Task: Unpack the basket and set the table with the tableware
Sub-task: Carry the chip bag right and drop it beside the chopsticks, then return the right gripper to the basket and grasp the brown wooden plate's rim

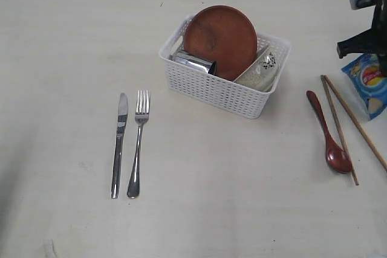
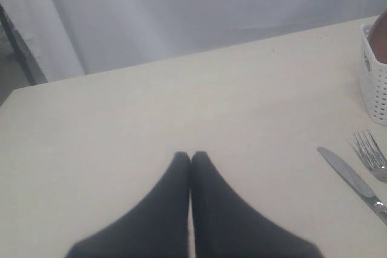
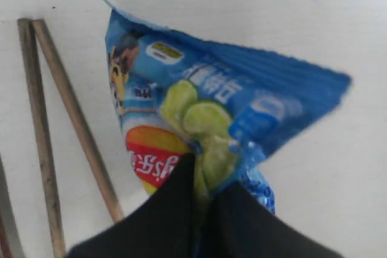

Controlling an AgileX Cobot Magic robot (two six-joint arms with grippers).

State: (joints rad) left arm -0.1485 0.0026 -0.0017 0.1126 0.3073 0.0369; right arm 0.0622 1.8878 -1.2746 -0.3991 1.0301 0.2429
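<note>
1. Black right gripper sits closest to the lens, its two fingers pinched on one corner of the blue crinkly plastic chip bag. So thin a hold could slip, dropping the bag onto the brown wooden chopsticks just beside it.
2. Left gripper hangs over the pale cream table, fingers together and empty.
3. White lattice plastic basket stands mid-table. Inside it, the reddish-brown round plate leans on edge over the shiny steel cup and the pale grey-green bowl. Lifting either of those first would likely topple the plate.
4. From the basket, the steel knife and steel fork lie at 8 o'clock. The dark red wooden spoon and the chopsticks lie at 4, and the bag at 3 crowds that setting.
</note>
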